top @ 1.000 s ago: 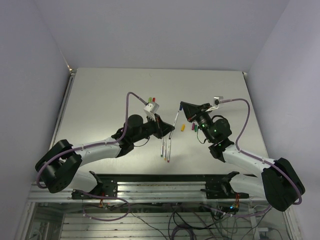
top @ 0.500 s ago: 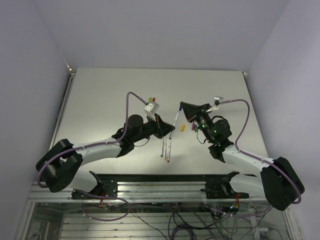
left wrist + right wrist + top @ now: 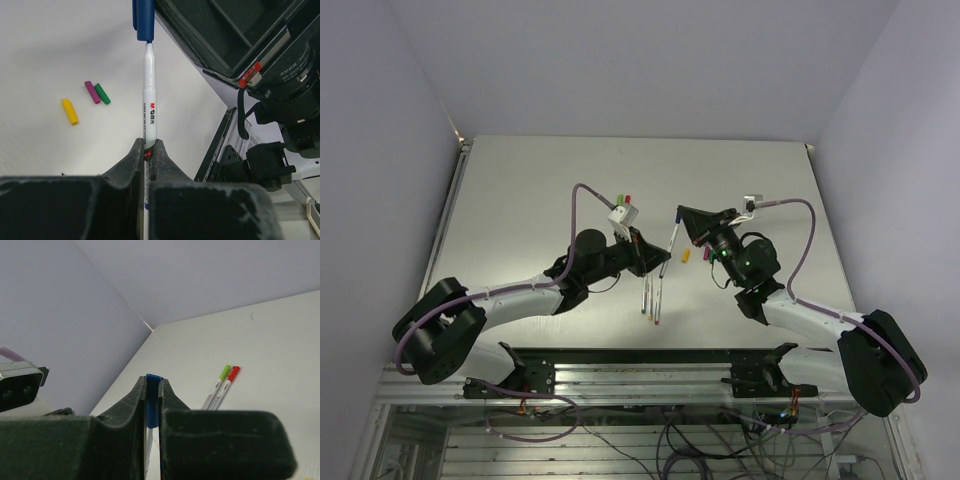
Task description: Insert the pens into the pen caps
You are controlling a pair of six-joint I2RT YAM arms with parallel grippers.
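Note:
My left gripper (image 3: 148, 147) (image 3: 658, 265) is shut on a white pen (image 3: 149, 90) (image 3: 670, 240) that points up and away from it. The pen's tip sits just inside the mouth of a blue pen cap (image 3: 144, 20) (image 3: 152, 395). My right gripper (image 3: 152, 385) (image 3: 680, 216) is shut on that cap, facing the left one. On the table lie loose yellow (image 3: 69, 111), purple (image 3: 92, 92) and green (image 3: 102, 93) pen caps. Uncapped pens (image 3: 651, 298) lie side by side below the grippers.
Two pens with a light green cap (image 3: 224, 372) and a red cap (image 3: 233, 372) lie together at the back of the table (image 3: 520, 200). The table's near edge and a metal rail (image 3: 650, 355) run below the arms. Grey walls close the sides.
The right wrist has shifted slightly to the left, toward the pen. The left arm and the held pen have stayed put.

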